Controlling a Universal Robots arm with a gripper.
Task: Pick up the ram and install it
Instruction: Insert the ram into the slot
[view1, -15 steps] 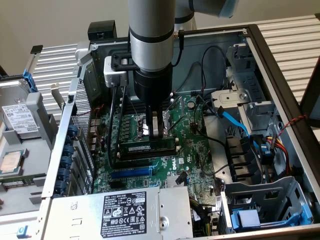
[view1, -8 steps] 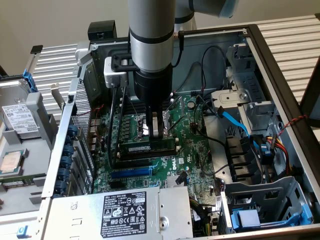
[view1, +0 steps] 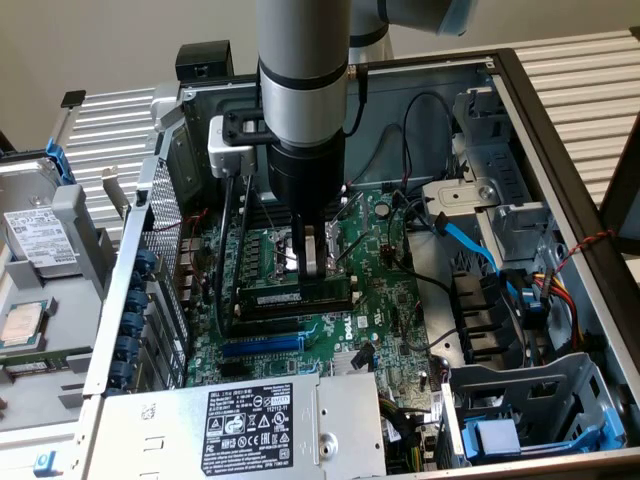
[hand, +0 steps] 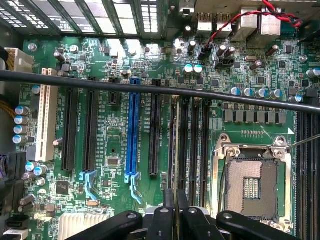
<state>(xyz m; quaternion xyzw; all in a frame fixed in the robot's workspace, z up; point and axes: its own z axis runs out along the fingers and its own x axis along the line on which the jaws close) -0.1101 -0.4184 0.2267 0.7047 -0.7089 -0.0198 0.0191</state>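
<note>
Right now your gripper (view1: 318, 270) stands straight down inside the open computer case (view1: 560, 150), its two black fingers (view1: 306, 255) drawn close together and pinched on the top edge of the ram (view1: 295, 298). In the wrist view you see the same fingertips nearly meeting, lined up over the outermost of the long black memory slots (hand: 192, 145). The ram stands on edge in that slot line, running lengthwise across the exterior view, green board and pale label facing the camera. You cannot tell from either view whether it is pushed fully home or whether the end clips have closed on it.

Just beside the ram, on the side toward the power supply (view1: 250, 420), lies the blue expansion slot (view1: 262, 345). On the ram's other side, partly behind your fingers, sits the processor socket (hand: 251, 187) with its metal frame. All of this rides on the green motherboard (view1: 390, 300). A black cable (hand: 150, 89) stretches across the wrist view above the slots. Farther toward the exterior view's right, a blue data cable (view1: 470, 240) curves down past the drive cage (view1: 480, 195).
</note>
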